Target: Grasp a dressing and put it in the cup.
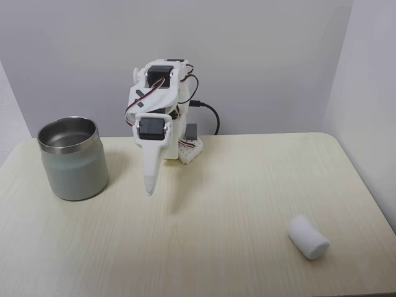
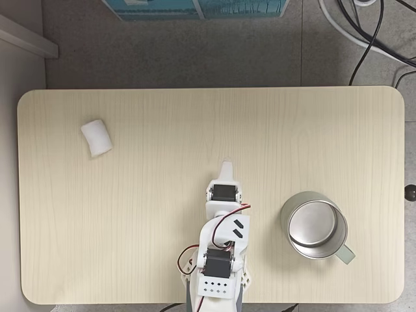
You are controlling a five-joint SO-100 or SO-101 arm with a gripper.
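Observation:
A small white roll, the dressing (image 1: 307, 237), lies on the wooden table near the front right in one fixed view; in the other fixed view the dressing (image 2: 96, 138) is at the upper left. The steel cup (image 1: 73, 158) stands upright at the left, and from above the cup (image 2: 314, 225) is right of the arm and holds nothing. My white gripper (image 1: 149, 187) hangs tip-down over the middle of the table, between cup and dressing, touching neither. From above the gripper (image 2: 225, 169) is a narrow point with its fingers together and nothing held.
The arm's base (image 2: 217, 279) sits at the table's near edge in the view from above. Grey walls (image 1: 260, 55) close in the back and right side. Cables (image 2: 370, 29) and a blue box (image 2: 195, 8) lie on the floor beyond the table.

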